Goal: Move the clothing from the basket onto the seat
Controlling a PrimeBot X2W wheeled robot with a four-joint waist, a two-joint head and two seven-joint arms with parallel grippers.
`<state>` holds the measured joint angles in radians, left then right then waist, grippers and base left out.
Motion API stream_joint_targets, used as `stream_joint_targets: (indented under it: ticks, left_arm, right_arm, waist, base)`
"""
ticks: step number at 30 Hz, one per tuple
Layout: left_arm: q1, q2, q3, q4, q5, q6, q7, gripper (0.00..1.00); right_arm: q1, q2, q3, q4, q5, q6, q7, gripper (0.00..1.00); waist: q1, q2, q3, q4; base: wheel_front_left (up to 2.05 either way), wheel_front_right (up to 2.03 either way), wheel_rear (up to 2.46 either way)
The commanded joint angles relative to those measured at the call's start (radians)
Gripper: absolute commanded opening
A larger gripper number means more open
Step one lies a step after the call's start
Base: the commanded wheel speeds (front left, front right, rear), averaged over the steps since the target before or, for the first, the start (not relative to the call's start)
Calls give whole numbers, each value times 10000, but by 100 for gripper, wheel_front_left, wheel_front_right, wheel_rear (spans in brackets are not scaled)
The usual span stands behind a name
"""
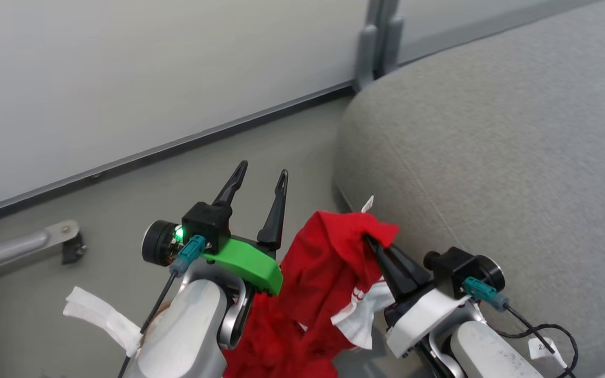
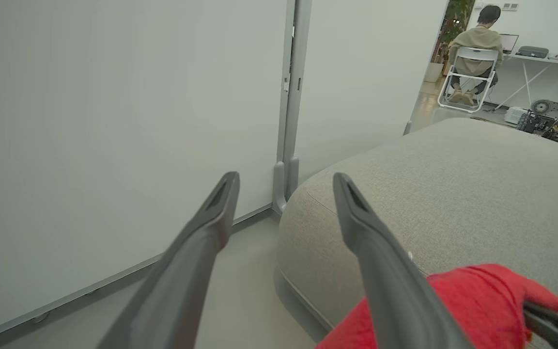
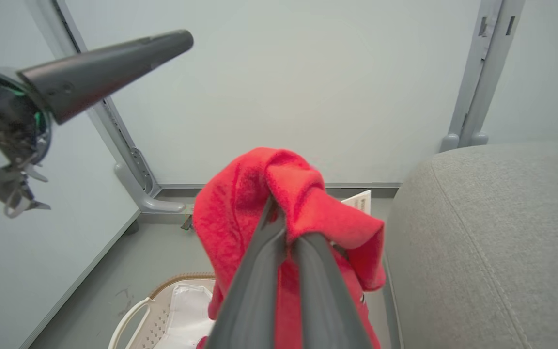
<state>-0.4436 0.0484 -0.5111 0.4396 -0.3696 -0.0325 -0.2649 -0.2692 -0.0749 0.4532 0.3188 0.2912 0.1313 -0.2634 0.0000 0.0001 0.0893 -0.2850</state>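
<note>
Basket (image 3: 175,282), white liner (image 3: 187,310) inside, lowest; red clothing (image 1: 329,262) hanging above it, top fold pinched between the closed fingers of the right gripper (image 1: 372,240); left gripper (image 1: 261,170) spread wide, empty, just beside the cloth; grey seat (image 1: 491,131) alongside, beyond.

The left gripper (image 1: 262,170), fingers spread and empty, points up over the grey floor (image 1: 124,199). Just to its right, the right gripper (image 1: 372,240) pinches red clothing (image 1: 323,262) with white trim. The clothing hangs between both arms, beside the grey seat's (image 1: 491,131) rounded left edge.
</note>
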Motion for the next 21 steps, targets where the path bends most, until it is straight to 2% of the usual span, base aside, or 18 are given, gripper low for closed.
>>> stream_joint_targets:
  ticks: [1, 11, 16, 21]
  left_arm:
    - [182, 45, 93, 38, 94, -51, 7, 100]
    - [567, 51, 378, 133, 366, -177, 9, 100]
    - [504, 51, 270, 121, 467, -253, 9, 100]
    - [111, 53, 88, 141, 659, -390, 7, 100]
  right_arm:
    - [135, -28, -126, -128, -63, -10, -19, 0]
    - [-471, -360, -1274, -914, -282, -10, -19, 0]
    - [-1699, -1185, -1683, -1308, -567, -10, -19, 0]
    - [-3561, -2331, -2104, -1498, -906, -10, -19, 0]
  waist:
    - [0, -1, 323, -1245]
    - [0, -1, 706, -2111]
    - [0, -1, 1295, -2048]
    - [0, -1, 2103, -1663]
  base:
    - [0, 0, 0]
    - [0, 0, 0]
    - [0, 0, 0]
    - [0, 0, 0]
